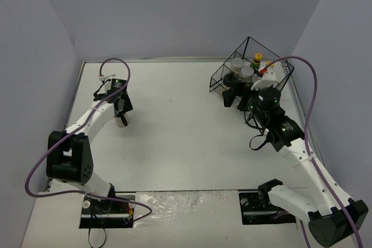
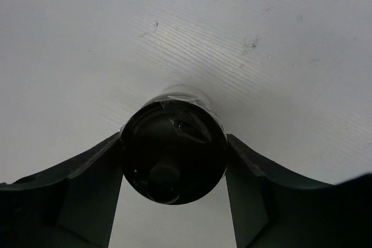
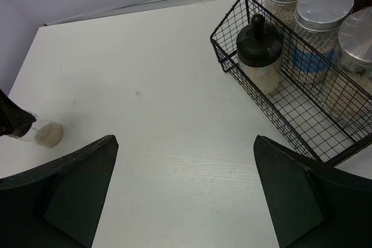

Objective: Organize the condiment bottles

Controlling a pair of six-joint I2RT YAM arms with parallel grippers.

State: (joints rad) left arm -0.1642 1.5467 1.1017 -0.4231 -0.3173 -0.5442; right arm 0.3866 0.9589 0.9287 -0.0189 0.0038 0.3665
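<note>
Left wrist view: left hand (image 2: pixel 174 164) clamped on black-capped shaker (image 2: pixel 173 143), one finger pressed to each side, shaker resting on bench (image 2: pixel 244 33). Top view puts the pair at far left, well apart from black wire basket (image 1: pixel 220 76) at far right. Right hand (image 3: pixel 186 196) spread to full width, holding nothing, just beside basket's near corner. Inside basket: second black-capped shaker (image 3: pixel 260 50) and three silver-lidded jars (image 3: pixel 322 10).

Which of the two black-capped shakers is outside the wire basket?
The shaker clamped in the left pincer, out on the table; the other shaker stands inside the basket.
</note>
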